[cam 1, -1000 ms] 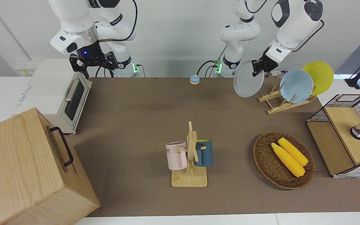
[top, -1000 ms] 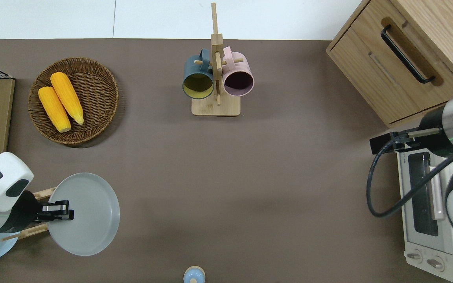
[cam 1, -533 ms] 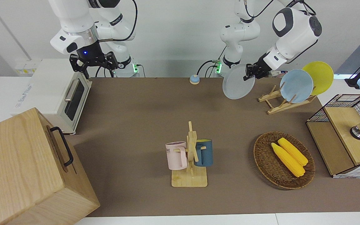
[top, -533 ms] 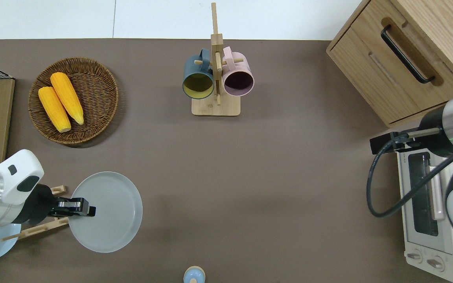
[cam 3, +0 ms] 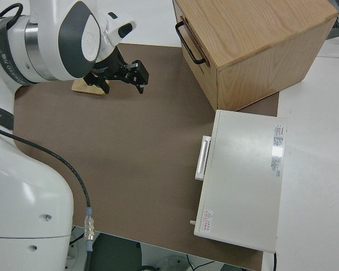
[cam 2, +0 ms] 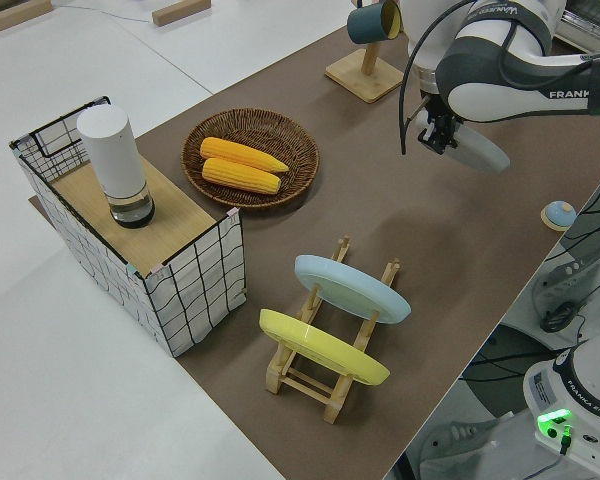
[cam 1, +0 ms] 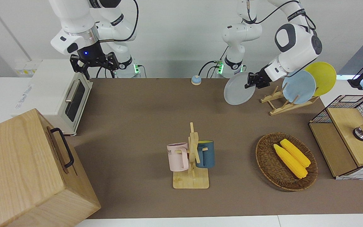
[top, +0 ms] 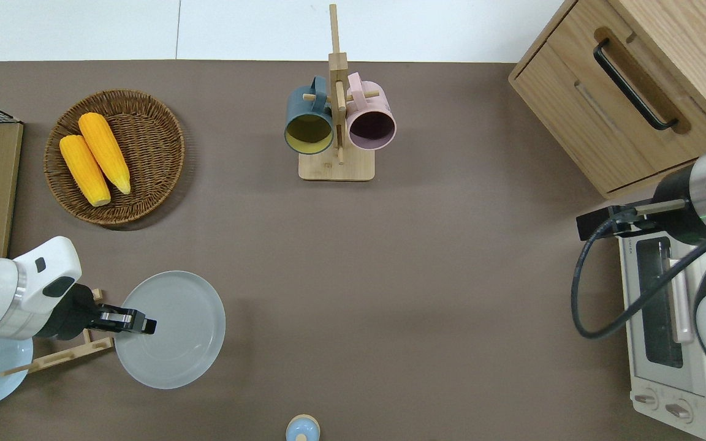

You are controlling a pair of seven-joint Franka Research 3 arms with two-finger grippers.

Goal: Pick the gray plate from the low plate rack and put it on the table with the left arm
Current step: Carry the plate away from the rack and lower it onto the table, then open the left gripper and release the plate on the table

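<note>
My left gripper point(cam 1: 251, 81) point(top: 144, 323) is shut on the rim of the gray plate point(cam 1: 236, 90) point(top: 175, 334) point(cam 2: 482, 152). It holds the plate tilted in the air over the brown table point(top: 390, 275), just beside the low plate rack point(cam 1: 279, 105) point(top: 53, 358) point(cam 2: 320, 380) on the side toward the right arm's end. The rack's slot nearest the plate stands bare. A light blue plate point(cam 1: 298, 86) and a yellow plate point(cam 1: 323, 77) lean in its other slots. The right gripper point(cam 1: 95, 64) is parked and open.
A wicker basket point(cam 1: 265, 164) with two corn cobs lies farther from the robots than the rack. A mug stand point(cam 1: 192, 154) holds two mugs mid-table. A small blue bell point(top: 302, 429) sits near the robots. A toaster oven point(cam 1: 58, 94) and a wooden cabinet point(cam 1: 27, 170) fill the right arm's end.
The left gripper carried the gray plate away from the rack toward the table's middle and lowered it. The right arm has not moved.
</note>
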